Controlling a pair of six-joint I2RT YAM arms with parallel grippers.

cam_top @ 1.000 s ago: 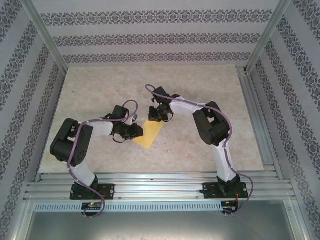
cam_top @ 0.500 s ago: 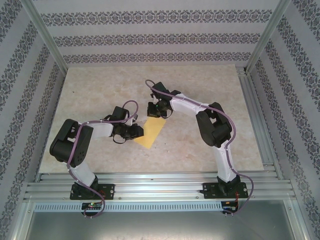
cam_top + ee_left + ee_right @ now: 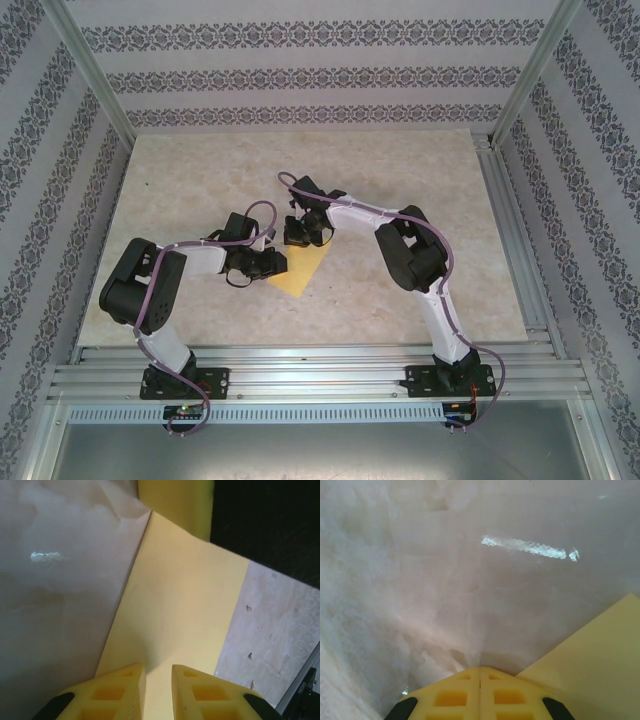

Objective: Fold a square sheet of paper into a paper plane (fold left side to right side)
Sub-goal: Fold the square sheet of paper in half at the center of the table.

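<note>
The mustard-yellow sheet of paper [image 3: 302,270] lies flat on the table as a narrow rectangle, between the two grippers. My left gripper [image 3: 272,264] is at its left edge, its yellow fingers a narrow gap apart with their tips down on the paper [image 3: 185,605]; nothing is between them [image 3: 159,669]. My right gripper [image 3: 297,236] is shut and empty, its tip [image 3: 480,669] low over the bare table just beside the paper's far corner [image 3: 600,655]. The right gripper's yellow finger [image 3: 175,500] shows at the paper's far end in the left wrist view.
The pale marbled tabletop [image 3: 200,180] stretches around the paper. An aluminium rail [image 3: 300,370] runs along the near edge, with frame posts and patterned walls at the sides and back. White glare streaks [image 3: 525,546] lie on the table.
The right gripper has slid left and slightly nearer, from above the paper's far end to just off its far corner. The left gripper and the paper have stayed put.
</note>
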